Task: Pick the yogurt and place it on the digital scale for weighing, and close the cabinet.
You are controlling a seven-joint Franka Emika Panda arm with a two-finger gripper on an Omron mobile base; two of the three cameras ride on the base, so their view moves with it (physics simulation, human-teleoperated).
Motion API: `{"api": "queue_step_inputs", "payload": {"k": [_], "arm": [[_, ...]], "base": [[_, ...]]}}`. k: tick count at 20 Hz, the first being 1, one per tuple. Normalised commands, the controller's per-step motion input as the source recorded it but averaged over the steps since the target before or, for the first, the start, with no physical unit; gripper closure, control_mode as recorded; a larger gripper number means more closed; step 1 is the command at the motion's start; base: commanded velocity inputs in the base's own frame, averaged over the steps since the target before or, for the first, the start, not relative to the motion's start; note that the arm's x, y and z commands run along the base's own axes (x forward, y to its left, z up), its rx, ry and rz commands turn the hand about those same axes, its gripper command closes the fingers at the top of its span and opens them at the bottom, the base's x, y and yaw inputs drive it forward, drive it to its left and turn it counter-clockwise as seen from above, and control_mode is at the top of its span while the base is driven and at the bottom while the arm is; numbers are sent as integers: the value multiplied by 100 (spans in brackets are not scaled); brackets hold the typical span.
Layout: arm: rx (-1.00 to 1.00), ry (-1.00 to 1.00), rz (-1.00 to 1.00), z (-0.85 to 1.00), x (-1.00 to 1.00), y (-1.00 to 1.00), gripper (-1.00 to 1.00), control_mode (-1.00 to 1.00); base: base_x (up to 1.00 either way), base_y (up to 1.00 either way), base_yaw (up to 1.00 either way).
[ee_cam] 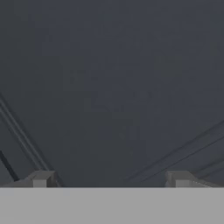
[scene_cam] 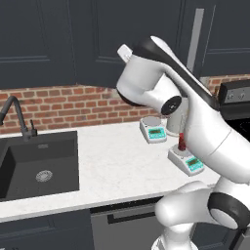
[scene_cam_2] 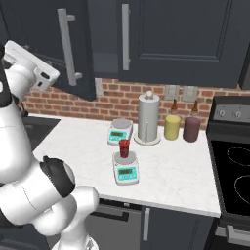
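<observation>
The yogurt (scene_cam_2: 124, 148) (scene_cam: 182, 141), a small red cup, stands upright on the round pan of the digital scale (scene_cam_2: 126, 171) (scene_cam: 189, 163) near the counter's front. The cabinet (scene_cam_2: 161, 39) above has its left door (scene_cam_2: 78, 53) swung open at an angle, and its right door is shut. My gripper (ee_cam: 109, 181) is raised high to the left, close in front of that open door's dark face. Its fingertips (ee_cam: 41, 178) stand wide apart, open, with nothing between them. The white hand (scene_cam_2: 31, 66) sits just left of the door's bar handle (scene_cam_2: 66, 46).
A second scale (scene_cam_2: 120, 131) sits behind the first, beside a paper towel holder (scene_cam_2: 149, 117). A yellow jar (scene_cam_2: 172, 127) and a maroon jar (scene_cam_2: 191, 129) stand by the brick wall. The stove (scene_cam_2: 234, 166) is at right; the sink (scene_cam: 39, 166) and faucet (scene_cam: 14, 114) are at left.
</observation>
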Motion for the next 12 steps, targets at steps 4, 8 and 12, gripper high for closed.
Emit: {"api": "queue_step_inputs", "payload": {"k": [4,8,12], "arm": [[-10,-3,-33,-7,100,6,-100,-100],[-2,-1,-27,0,100,0,-100,-100],[0,-7,-16,0,66,-19,-100,-100]], "base": [[0,0,0],[0,0,0],[0,0,0]]}}
